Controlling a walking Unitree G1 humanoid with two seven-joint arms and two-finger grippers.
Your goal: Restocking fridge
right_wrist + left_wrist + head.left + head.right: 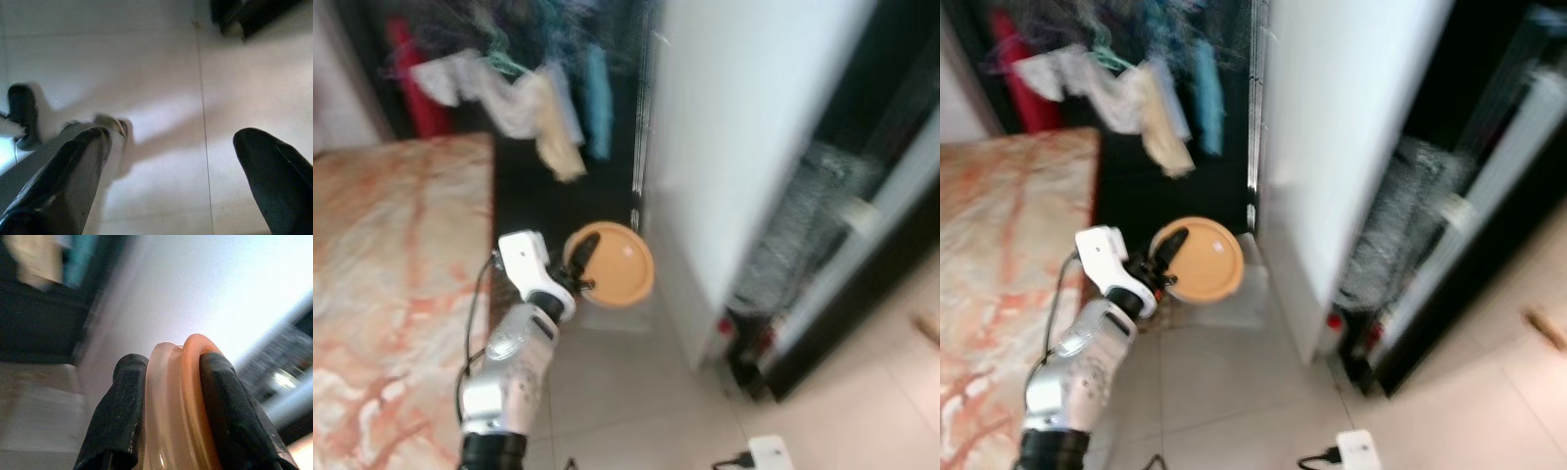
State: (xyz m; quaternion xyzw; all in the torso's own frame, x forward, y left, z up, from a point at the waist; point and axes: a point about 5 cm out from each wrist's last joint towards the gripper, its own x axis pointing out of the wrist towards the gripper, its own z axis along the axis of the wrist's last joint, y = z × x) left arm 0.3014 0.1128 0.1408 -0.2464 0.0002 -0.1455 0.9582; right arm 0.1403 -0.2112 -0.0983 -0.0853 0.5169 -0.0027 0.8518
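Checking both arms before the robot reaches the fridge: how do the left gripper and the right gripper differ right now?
The left gripper is shut on a round container with an orange lid, clamping it across lid and base; the right gripper is open and holds nothing. The left gripper is raised ahead of the robot beside the white fridge; the right gripper points down at the pale tiled floor. Both have two long black fingers.

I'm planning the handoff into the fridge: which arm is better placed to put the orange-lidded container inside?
Left. The left gripper is shut on the orange-lidded container, held up near the open fridge. The right gripper hangs open over the tiled floor, holding nothing.
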